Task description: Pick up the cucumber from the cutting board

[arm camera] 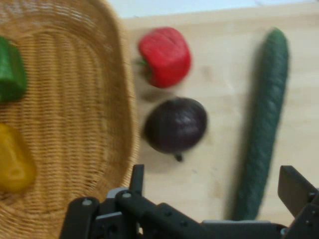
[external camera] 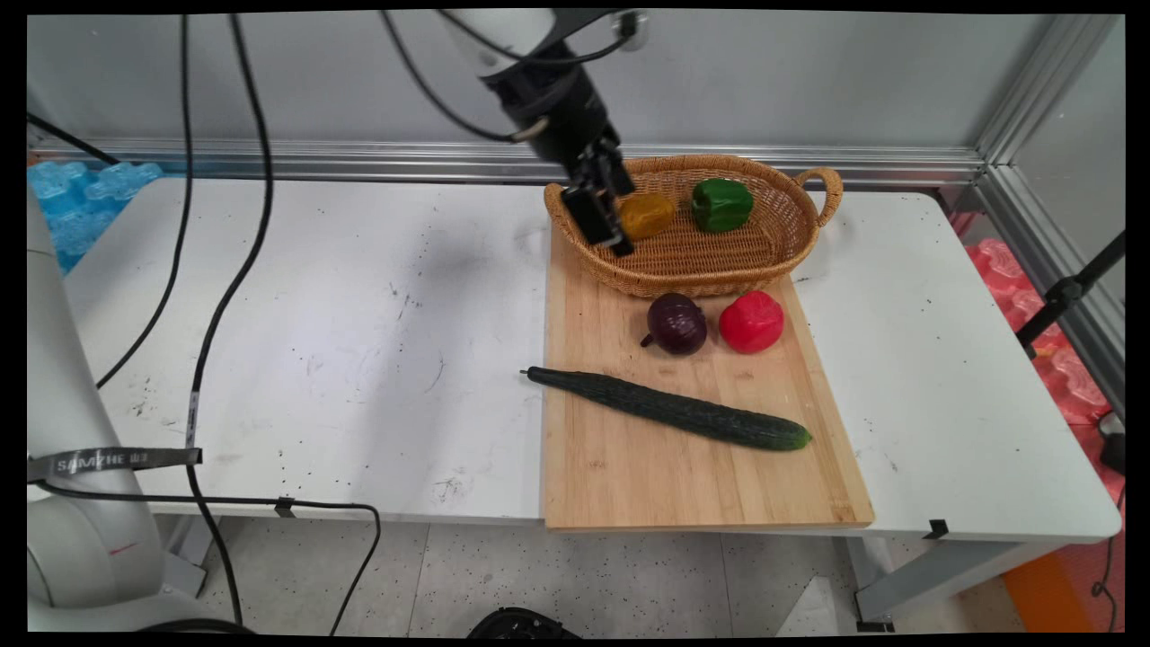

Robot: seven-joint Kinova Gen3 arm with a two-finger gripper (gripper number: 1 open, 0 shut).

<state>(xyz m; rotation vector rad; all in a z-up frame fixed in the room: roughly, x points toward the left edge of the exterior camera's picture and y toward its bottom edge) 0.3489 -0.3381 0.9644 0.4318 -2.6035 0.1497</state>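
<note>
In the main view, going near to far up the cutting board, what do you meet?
Cucumber → purple onion and red pepper side by side → wicker basket holding yellow pepper and green pepper.

Wicker basket (external camera: 719, 261) holds yellow pepper (external camera: 647, 214), green pepper (external camera: 721, 204); red pepper (external camera: 751, 321), purple onion (external camera: 676, 323), cucumber (external camera: 669, 409) on cutting board (external camera: 629, 467).

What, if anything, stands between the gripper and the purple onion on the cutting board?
Nothing visible does. The open, empty gripper hangs above the basket's near-left rim. The purple onion lies uncovered on the cutting board just outside the basket, with the red pepper beside it.
</note>
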